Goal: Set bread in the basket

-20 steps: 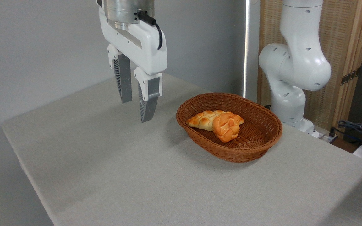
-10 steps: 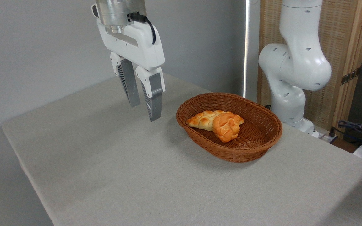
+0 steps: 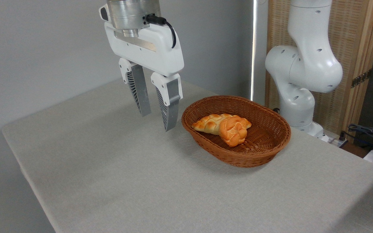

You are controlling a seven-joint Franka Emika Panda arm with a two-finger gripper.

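Probably a lab: robot arm (image 3: 303, 64), cloth-covered table (image 3: 141, 181), loose cables (image 3: 367, 132).

The bread (image 3: 233, 130) hides part of the braided loaf (image 3: 209, 123).

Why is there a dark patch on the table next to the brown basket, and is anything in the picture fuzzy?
In the fixed camera view, the oval brown woven wicker basket casts a soft shadow onto the grey table on its left and front sides; the small round orange knotted bun and the open grey-fingered gripper look sharp; a bright strip of glare runs down the wall behind.
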